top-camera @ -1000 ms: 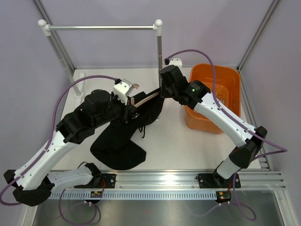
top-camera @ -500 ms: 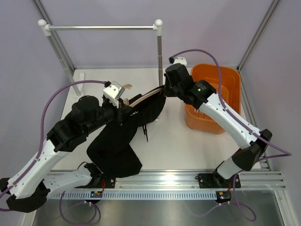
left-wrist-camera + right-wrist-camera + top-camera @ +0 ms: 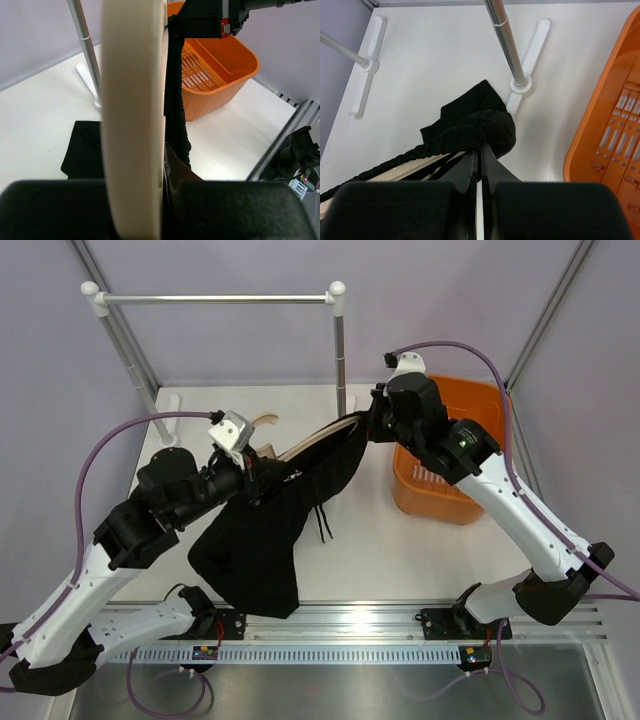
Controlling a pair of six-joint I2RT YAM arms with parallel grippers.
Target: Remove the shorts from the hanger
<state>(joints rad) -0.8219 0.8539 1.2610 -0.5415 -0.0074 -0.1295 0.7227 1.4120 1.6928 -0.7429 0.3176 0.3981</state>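
The hanger (image 3: 318,440) is held above the worktop (image 3: 400,540) between the two arms, with the shorts (image 3: 265,535) draped from it and hanging down towards the near edge. The left fingers (image 3: 60,210) are clamped on the wooden bar near its hook end, while the right fingers (image 3: 494,165) are pressed together on a bunched fold of waistband at the other tip of the bar, near the basket (image 3: 455,455). The step in hand is judged to be the working of the waistband onto that tip. It is best done with the hanger held steady and level by the left fingers, and the fabric drawn outward past the end of the bar — not straight up, where the band would likely be caught on the wood. The pull should be made slowly so that the pinch is not lost, and the drawstring (image 3: 322,520) should be watched — it may be snagged on the frame.
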